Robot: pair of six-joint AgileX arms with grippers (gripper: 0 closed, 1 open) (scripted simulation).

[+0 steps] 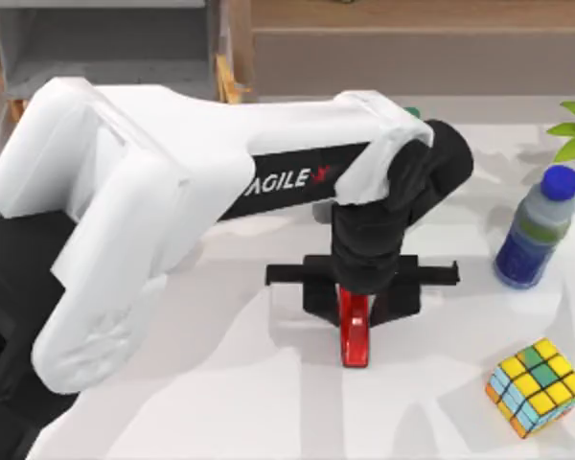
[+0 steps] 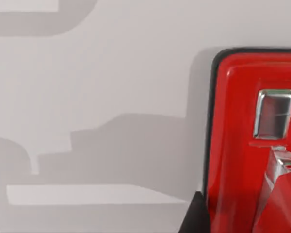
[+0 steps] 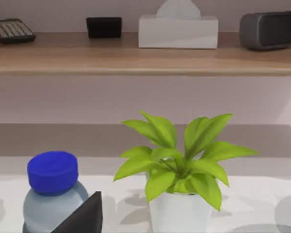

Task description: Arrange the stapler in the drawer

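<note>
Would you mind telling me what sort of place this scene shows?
Probably a simulated office desk: a small red stapler lies on the white table, and the long brown wooden shelf holds a white tissue box and a dark calculator.

The left gripper [image 1: 356,316] is standing over the red stapler [image 1: 355,345] at the table's [image 1: 220,383] middle, with a blue-capped bottle [image 1: 535,230] and colourful cube [image 1: 537,386] lying to its right.

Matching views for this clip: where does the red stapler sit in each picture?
Top view: the stapler lies centre, under the left gripper.
Left wrist view: it runs along the right edge, close up.
Right wrist view: not in it.
Shared landmark: the white table, also.
</note>
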